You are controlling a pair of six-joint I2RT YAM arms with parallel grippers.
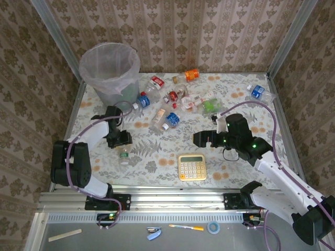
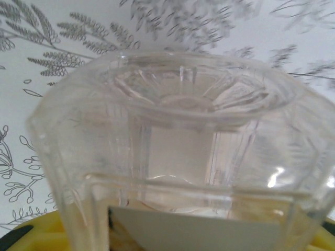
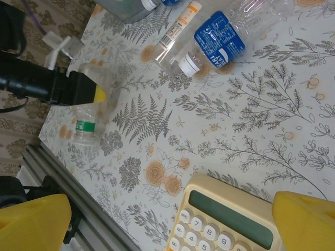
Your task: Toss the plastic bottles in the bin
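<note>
A clear plastic bottle [image 1: 124, 153] with a green label lies low over the table's left side, and my left gripper [image 1: 120, 140] is shut on it. From the left wrist, the bottle's ribbed base [image 2: 183, 94] sits right in front of the lens, between the yellow fingers of the left gripper [image 2: 178, 236]. The right wrist view also has this bottle [image 3: 86, 124]. Several more plastic bottles [image 1: 171, 102] lie scattered at the back middle, one with an orange label [image 1: 189, 75] and one with a blue label [image 1: 258, 92]. The bin [image 1: 110, 67] stands at the back left. My right gripper [image 1: 199, 139] hangs open and holds nothing.
A yellow calculator [image 1: 192, 167] lies near the front edge, just under the right gripper [image 3: 170, 222]. A blue-labelled bottle [image 3: 217, 39] and a slim tube [image 3: 178, 26] lie beyond it. Metal rails frame the table, and wallpapered walls close it in.
</note>
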